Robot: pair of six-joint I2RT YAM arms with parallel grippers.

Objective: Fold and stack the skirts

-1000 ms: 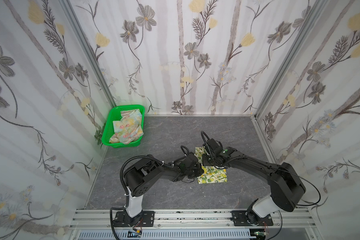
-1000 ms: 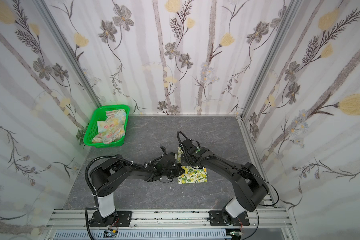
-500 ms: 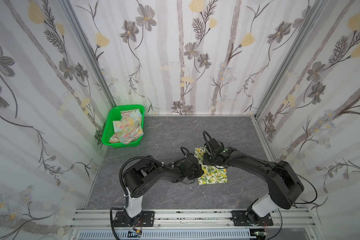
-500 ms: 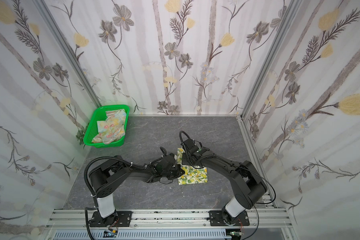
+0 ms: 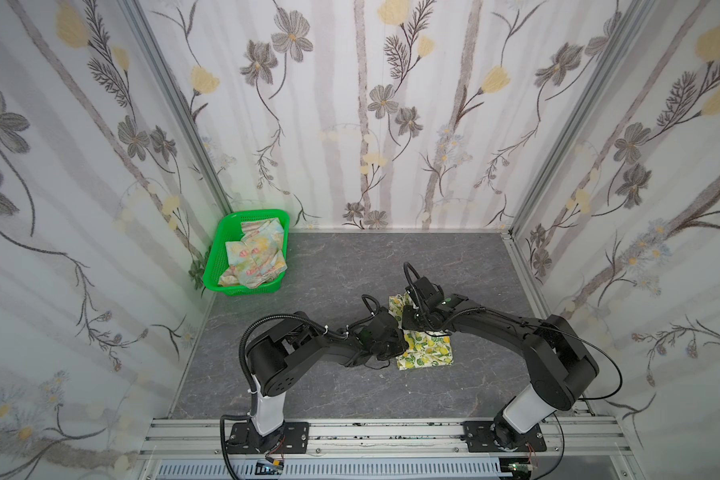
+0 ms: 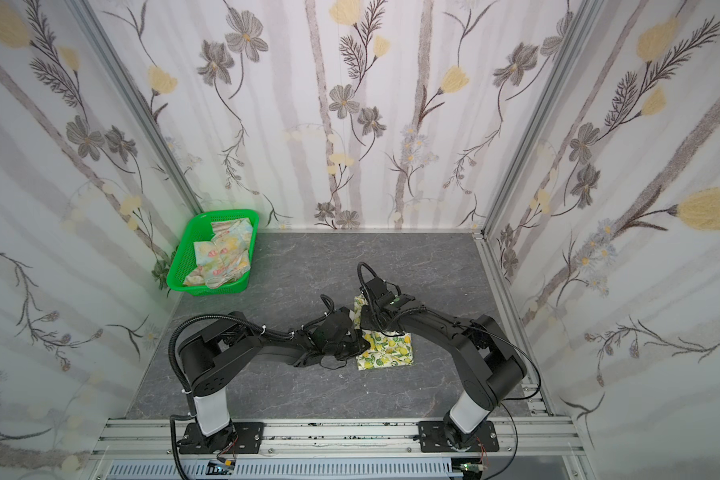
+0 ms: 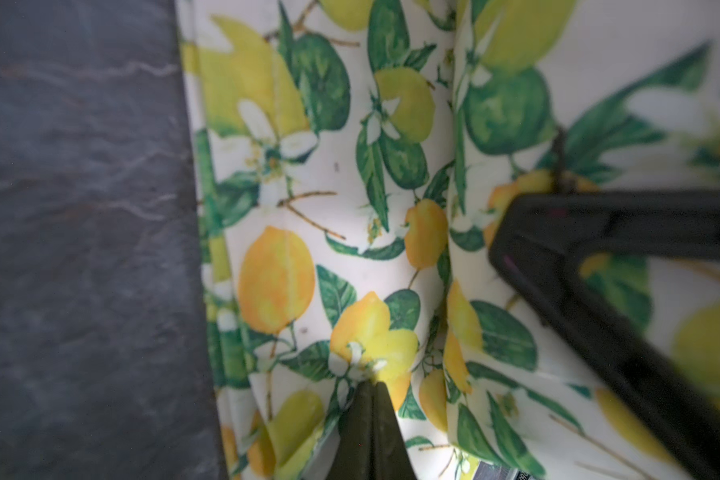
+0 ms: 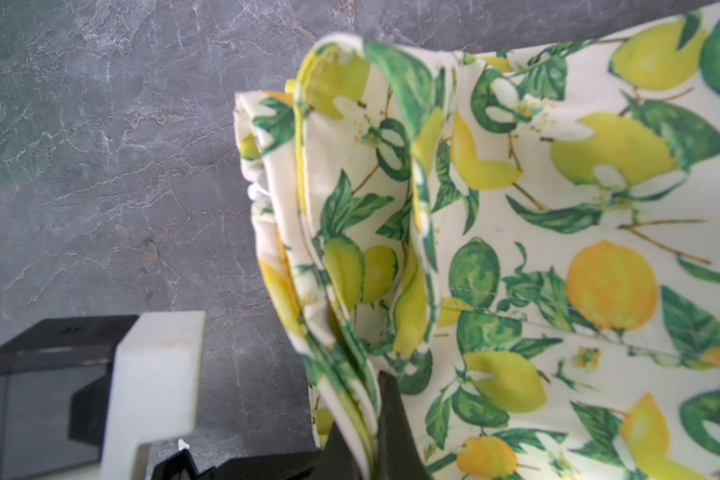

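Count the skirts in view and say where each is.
2. The lemon skirt lies on the grey table; the pastel floral skirt sits crumpled in the green basket, which may hide more.

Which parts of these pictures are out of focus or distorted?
Left wrist view: lemon skirt sharp centrally, soft toward one edge. Right wrist view: skirt mostly sharp. In both top views: wall posts lean outward, and the green basket tints the wall.
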